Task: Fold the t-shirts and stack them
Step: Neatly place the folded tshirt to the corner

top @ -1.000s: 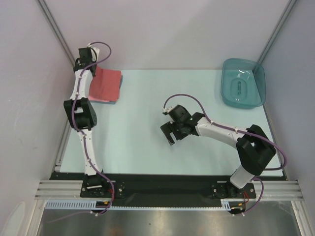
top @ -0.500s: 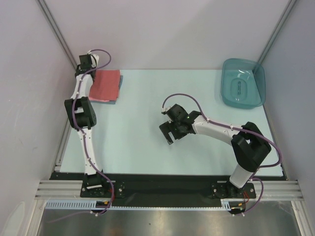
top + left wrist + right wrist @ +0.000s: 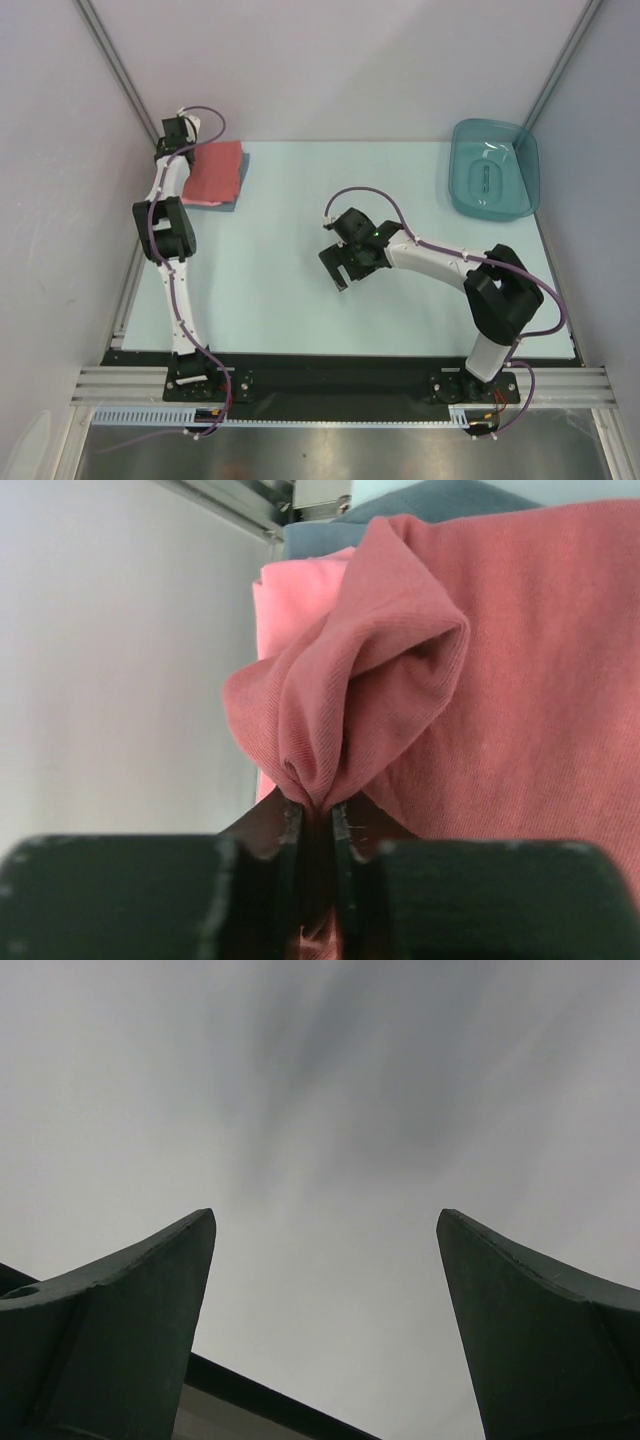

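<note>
The left gripper point(image 3: 318, 818) is clamped on a bunched pinch of the red shirt point(image 3: 520, 680). That shirt tops the stack at the table's point(image 3: 300, 190) far-left corner, over the pink shirt point(image 3: 290, 595) and grey-blue shirt point(image 3: 430, 500). This looks like the final placing; next, release and flatten the puckered corner. The right gripper point(image 3: 337, 268) hangs wide open and empty over mid-table.

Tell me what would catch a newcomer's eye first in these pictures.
The left gripper pinches a bunched fold of the brick-red t-shirt, which tops a stack at the far left corner of the table; a pink t-shirt and a grey-blue t-shirt peek out beneath. The right gripper hangs open and empty over mid-table. A teal tub sits at the far right corner.
</note>
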Robot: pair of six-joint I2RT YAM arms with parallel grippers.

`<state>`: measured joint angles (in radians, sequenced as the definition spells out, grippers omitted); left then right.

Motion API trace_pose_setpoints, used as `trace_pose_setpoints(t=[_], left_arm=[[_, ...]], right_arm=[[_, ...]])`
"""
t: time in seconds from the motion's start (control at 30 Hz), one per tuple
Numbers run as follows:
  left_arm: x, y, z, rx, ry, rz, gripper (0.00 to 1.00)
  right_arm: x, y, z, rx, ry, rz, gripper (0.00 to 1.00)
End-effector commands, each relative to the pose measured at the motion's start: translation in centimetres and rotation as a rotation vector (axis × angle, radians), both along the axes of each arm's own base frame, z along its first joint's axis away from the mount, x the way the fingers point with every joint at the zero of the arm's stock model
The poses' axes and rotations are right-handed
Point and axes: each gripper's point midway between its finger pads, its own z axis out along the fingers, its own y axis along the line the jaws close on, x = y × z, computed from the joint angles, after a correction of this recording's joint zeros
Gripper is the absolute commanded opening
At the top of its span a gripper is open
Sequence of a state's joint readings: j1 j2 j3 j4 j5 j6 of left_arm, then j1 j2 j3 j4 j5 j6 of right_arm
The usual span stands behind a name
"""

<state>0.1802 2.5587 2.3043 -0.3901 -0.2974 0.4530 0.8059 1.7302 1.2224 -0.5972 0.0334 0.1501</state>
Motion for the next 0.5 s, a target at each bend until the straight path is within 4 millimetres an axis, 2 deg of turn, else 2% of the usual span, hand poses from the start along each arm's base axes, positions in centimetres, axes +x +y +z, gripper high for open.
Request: trace_pose_setpoints(t=[0.0,0.07,0.13,0.17,0.2,0.27,0.3,0.43,0.47], left_arm=[[-0.1,3.5,1.1,0.044,-0.066,0.107,0.17],[0.2,3.4,1.9,0.020,-0.094,0.115,0.26],[0.2,3.8,3.2,0.018,-0.143,0.159,0.44],[0.3,4.0,4.6,0.020,-0.176,0.179,0.54],[0.2,4.1,6.7,0.020,-0.219,0.198,0.57],[0.1,4.0,10.4,0.003,-0.309,0.243,0.63],[-0.3,4.0,14.1,-0.005,-0.382,0.257,0.65],[0.2,-0.1,18.8,-0.193,-0.503,0.145,0.65],[0.1,-1.2,18.6,-0.229,-0.485,0.126,0.63]], right_arm=[[0.2,0.7,0.7,0.005,-0.005,-0.003,0.98],[0.1,0.8,0.7,0.003,-0.004,0.001,0.98],[0.0,0.7,0.6,-0.002,-0.001,0.003,0.98],[0.0,0.8,0.5,-0.001,0.002,0.003,0.98],[-0.1,0.8,0.5,-0.003,0.002,0.007,0.98],[-0.3,0.7,0.4,-0.004,0.011,0.010,0.98],[-0.4,0.7,0.3,-0.007,0.014,0.012,0.98],[-0.7,0.7,0.4,0.000,0.027,0.007,0.98],[-0.8,0.8,0.4,0.002,0.027,0.010,0.98]])
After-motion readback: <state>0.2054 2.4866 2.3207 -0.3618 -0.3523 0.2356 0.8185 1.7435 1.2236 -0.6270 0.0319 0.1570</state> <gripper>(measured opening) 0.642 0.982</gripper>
